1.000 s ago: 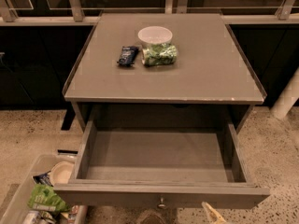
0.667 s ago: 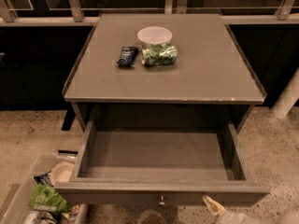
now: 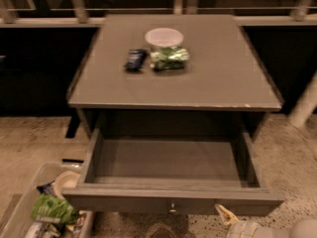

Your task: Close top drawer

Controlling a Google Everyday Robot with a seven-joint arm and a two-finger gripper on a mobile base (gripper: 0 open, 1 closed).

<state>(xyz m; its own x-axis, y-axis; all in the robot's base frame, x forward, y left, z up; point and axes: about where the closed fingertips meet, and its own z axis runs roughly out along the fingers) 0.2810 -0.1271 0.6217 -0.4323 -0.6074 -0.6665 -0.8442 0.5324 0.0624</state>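
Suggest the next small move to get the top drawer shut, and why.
Probably press the gripper onto the front panel and push it inward, toward the table. The top drawer stands pulled far out and looks empty, so nothing seems to block it. The gripper sits low at the right, close by the panel, right of the knob.

My single camera, high at the near side, looking steeply down over top drawer [image 3: 171, 196] and surface [image 3: 223, 73], fairly close, my end effector [image 3: 225, 215] at near right
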